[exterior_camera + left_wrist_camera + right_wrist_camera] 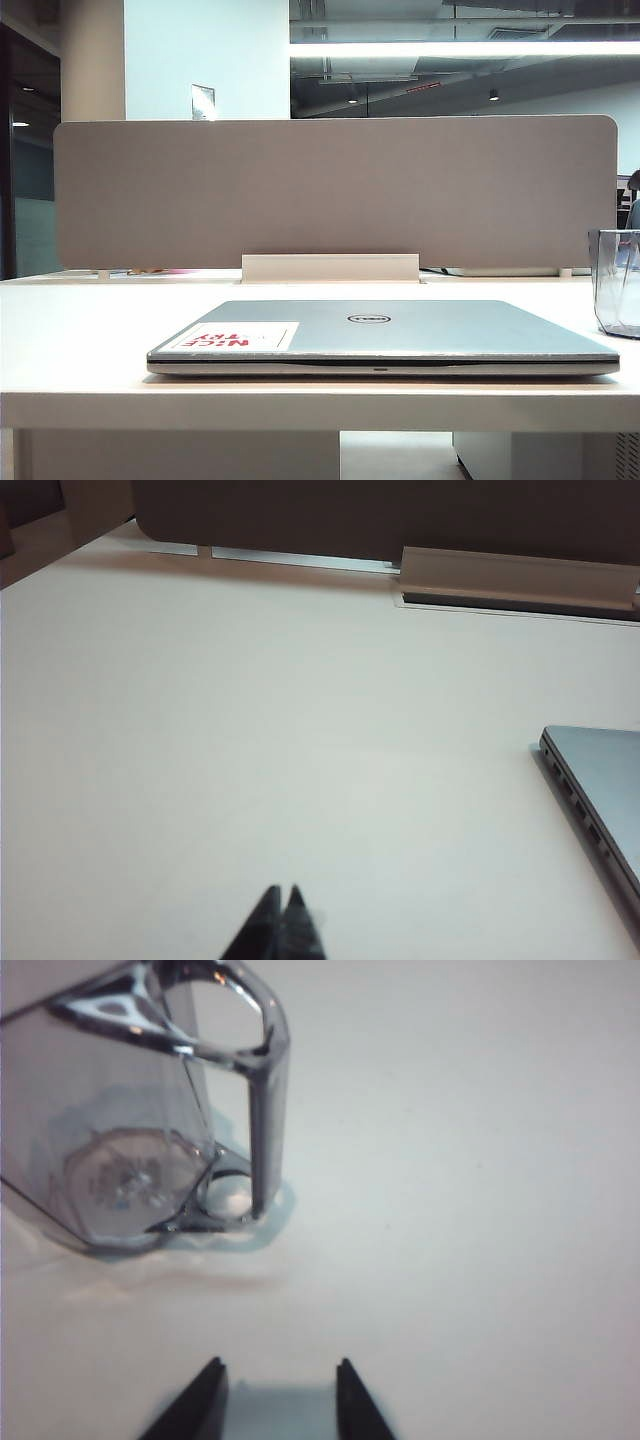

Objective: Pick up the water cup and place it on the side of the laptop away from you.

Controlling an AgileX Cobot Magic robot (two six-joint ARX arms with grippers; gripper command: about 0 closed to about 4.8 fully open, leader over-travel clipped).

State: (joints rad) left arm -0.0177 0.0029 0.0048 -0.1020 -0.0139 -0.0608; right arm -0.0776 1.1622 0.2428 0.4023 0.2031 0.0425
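Observation:
The closed silver laptop lies across the middle of the white table, and its corner shows in the left wrist view. The clear faceted water cup stands upright at the right edge of the exterior view, beside the laptop's right end. In the right wrist view the water cup stands on the table with its handle turned to the right. My right gripper is open and empty, a short way back from the handle. My left gripper is shut and empty over bare table, left of the laptop.
A grey divider panel runs along the back of the table, with a white cable tray at its foot behind the laptop. The table's front edge runs just before the laptop.

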